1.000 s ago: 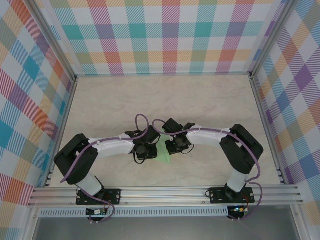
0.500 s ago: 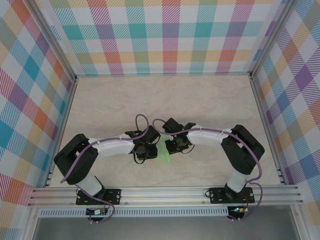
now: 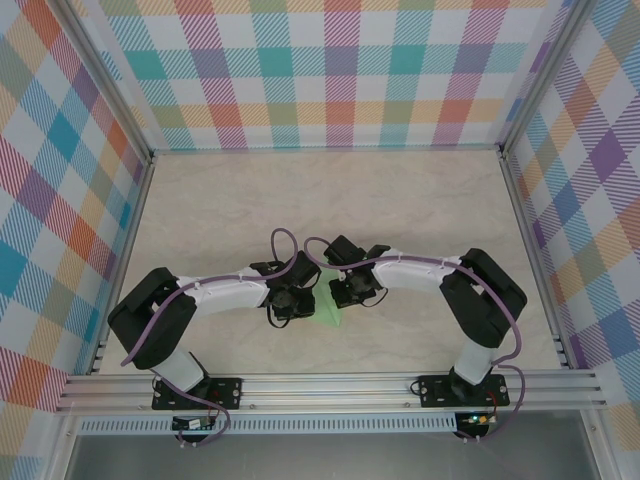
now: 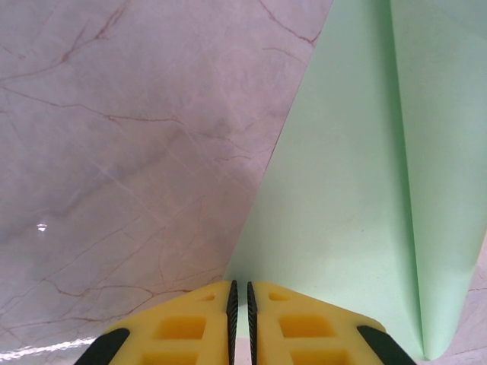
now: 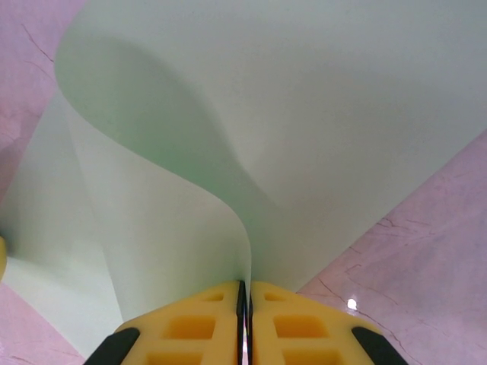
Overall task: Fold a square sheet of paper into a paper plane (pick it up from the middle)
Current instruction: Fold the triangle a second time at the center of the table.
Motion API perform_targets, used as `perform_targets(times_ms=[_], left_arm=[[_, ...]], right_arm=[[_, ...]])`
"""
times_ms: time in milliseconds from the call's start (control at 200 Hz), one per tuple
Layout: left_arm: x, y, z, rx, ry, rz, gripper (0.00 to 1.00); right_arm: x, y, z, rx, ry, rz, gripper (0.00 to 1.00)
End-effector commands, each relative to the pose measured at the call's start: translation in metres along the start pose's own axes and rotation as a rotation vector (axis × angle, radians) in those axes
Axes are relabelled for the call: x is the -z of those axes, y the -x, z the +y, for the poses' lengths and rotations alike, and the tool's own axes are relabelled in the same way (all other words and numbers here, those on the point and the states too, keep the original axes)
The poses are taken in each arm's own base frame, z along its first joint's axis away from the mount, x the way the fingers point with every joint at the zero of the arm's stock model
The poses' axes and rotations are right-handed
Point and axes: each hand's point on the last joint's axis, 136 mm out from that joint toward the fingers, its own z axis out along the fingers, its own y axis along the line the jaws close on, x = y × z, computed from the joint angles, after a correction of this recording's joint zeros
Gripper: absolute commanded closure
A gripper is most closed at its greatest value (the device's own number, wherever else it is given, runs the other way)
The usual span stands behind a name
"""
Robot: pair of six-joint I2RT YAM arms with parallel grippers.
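The pale-green sheet of paper (image 3: 328,313) lies partly folded on the marble table between the two arms. In the left wrist view it lies flat (image 4: 342,190) with a long crease, narrowing to a point. My left gripper (image 4: 240,286) is slightly open, with a small gap between its pads, and its tips rest at the paper's left edge. My right gripper (image 5: 244,286) is shut on a lifted flap of the paper (image 5: 175,228), which curls up off the table into the jaws. From above, the left gripper (image 3: 303,300) and the right gripper (image 3: 340,297) stand close together over the sheet.
The marble tabletop (image 3: 330,200) stretches behind the arms to the checked back wall. Aluminium rails (image 3: 330,385) run along the near edge and both sides. Purple cables (image 3: 285,240) loop over the wrists.
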Motion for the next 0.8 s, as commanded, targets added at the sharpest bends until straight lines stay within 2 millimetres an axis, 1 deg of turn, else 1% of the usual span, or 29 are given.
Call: perform_targets(times_ms=[0,140,360,455,520,595,645,720,735,765,780,795], left_arm=[[0.002,-0.001,0.008,0.0,0.024,-0.002,0.85],[0.003,-0.001,0.008,0.0,0.023,-0.004,0.85],[0.004,-0.001,0.007,0.001,0.02,-0.003,0.85],[0.009,0.002,0.003,0.001,0.006,-0.015,0.83],[0.018,0.006,0.001,0.005,-0.005,-0.043,0.83],[0.031,0.013,-0.007,0.024,-0.069,-0.078,0.83],[0.04,0.018,-0.013,0.052,-0.139,-0.096,0.85],[0.051,0.027,-0.019,0.114,-0.255,-0.12,0.91],[0.055,0.033,-0.024,0.122,-0.297,-0.139,0.93],[0.057,0.036,-0.027,0.147,-0.346,-0.146,0.96],[0.058,0.036,-0.027,0.163,-0.364,-0.142,1.0],[0.058,0.038,-0.027,0.174,-0.383,-0.143,1.0]], right_arm=[[-0.002,0.003,-0.003,-0.008,-0.023,0.012,0.88],[-0.005,-0.001,-0.005,-0.021,-0.028,0.021,0.88],[-0.008,0.0,-0.005,-0.022,-0.029,0.028,0.88],[-0.01,-0.002,-0.006,-0.025,-0.029,0.031,0.88],[-0.01,-0.004,-0.007,-0.027,-0.033,0.033,0.88],[-0.011,-0.006,-0.008,-0.029,-0.035,0.037,0.88],[-0.011,-0.006,-0.009,-0.032,-0.034,0.036,0.89],[-0.012,-0.008,-0.009,-0.036,-0.035,0.039,0.89],[-0.012,-0.008,-0.01,-0.037,-0.036,0.038,0.89],[-0.012,-0.008,-0.01,-0.037,-0.034,0.038,0.89],[-0.012,-0.008,-0.01,-0.037,-0.033,0.038,0.89],[-0.012,-0.008,-0.009,-0.036,-0.032,0.039,0.89]])
